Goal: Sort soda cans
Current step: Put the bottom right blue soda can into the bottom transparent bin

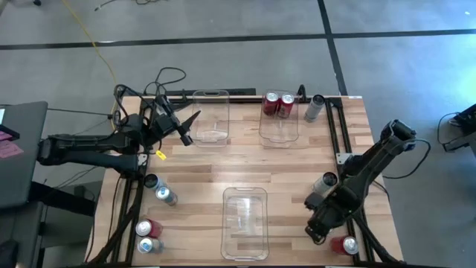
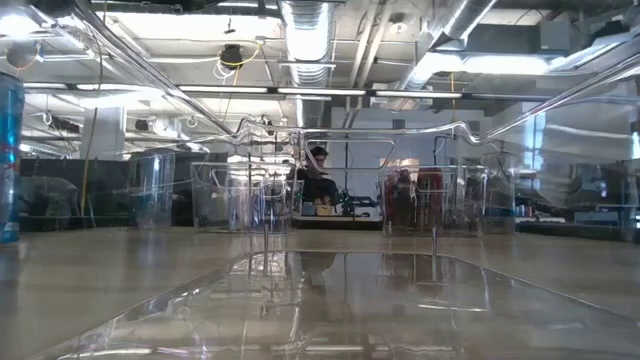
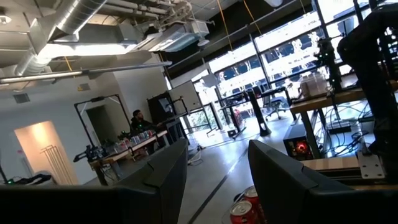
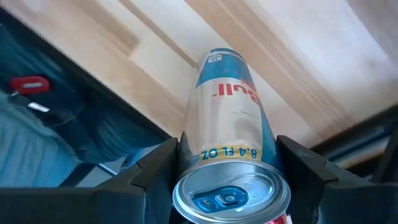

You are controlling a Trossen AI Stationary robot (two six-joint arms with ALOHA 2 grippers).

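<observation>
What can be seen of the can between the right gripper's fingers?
The silver-blue can is a slim metal cylinder with a pale silver body, blue panels, red lettering and an "8.4 FL OZ" mark near its rim. Its silver top carries a blue pull tab that looks unopened. It sits between the two dark fingers of the right gripper, which flank it closely on both sides, near the table's right edge. Whether its base rests on the wood cannot be told.

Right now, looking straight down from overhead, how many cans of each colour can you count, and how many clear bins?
Red cans: 4
Silver or grey cans: 5
Clear bins: 3
Total: 12 things, 9 of them cans
</observation>
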